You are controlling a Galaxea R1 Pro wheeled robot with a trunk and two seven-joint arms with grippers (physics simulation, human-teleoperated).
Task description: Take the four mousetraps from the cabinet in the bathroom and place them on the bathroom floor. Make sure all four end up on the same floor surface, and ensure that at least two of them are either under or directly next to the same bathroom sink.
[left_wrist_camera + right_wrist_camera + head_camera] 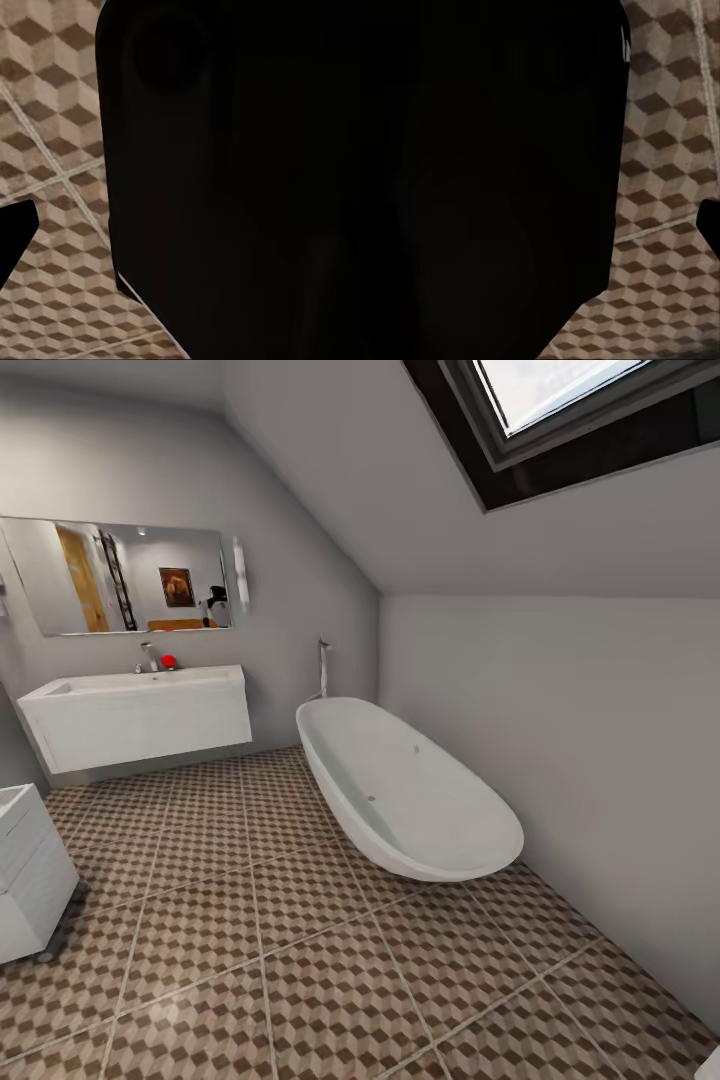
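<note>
The bathroom floor (pixel 300 950) is covered in tiles with a brown, beige and white cube pattern and thin pale lines between them. 1 white oval bathtub (pixel 405 785) stands right on the floor, near the slanted wall. To the left of the bathtub, a white box-like unit (pixel 28 880) sits at the edge. The same cube tiles (pixel 52 172) show under the left wrist and under the right wrist (pixel 660 187).
</note>
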